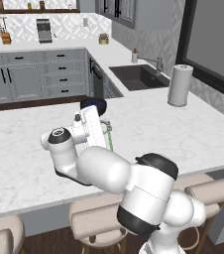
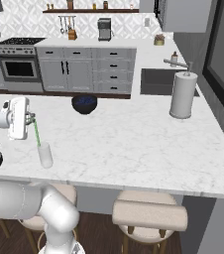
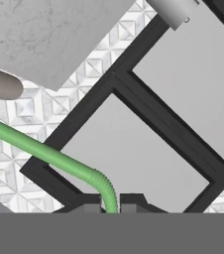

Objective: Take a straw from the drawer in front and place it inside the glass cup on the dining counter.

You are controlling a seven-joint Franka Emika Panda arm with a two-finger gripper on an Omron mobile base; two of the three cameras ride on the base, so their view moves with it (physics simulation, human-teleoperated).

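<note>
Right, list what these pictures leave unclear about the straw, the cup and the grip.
- Glass cup: hidden behind the arm in the left base view.
- Straw: the right base view is too small to show whether its lower end is inside the cup or just above the rim.
- Gripper: the hand view's bottom band cuts off the fingers where they pinch the straw.
- Dining counter: cut off at the left edge in both base views.

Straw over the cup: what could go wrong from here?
1. The straw hangs tilted from the shut gripper, its lower end at the cup rim; released now, it might miss.
2. The cup is light; a sideways nudge may tip it.
3. The bowl stands just behind, so a swing back could hit it.
</note>
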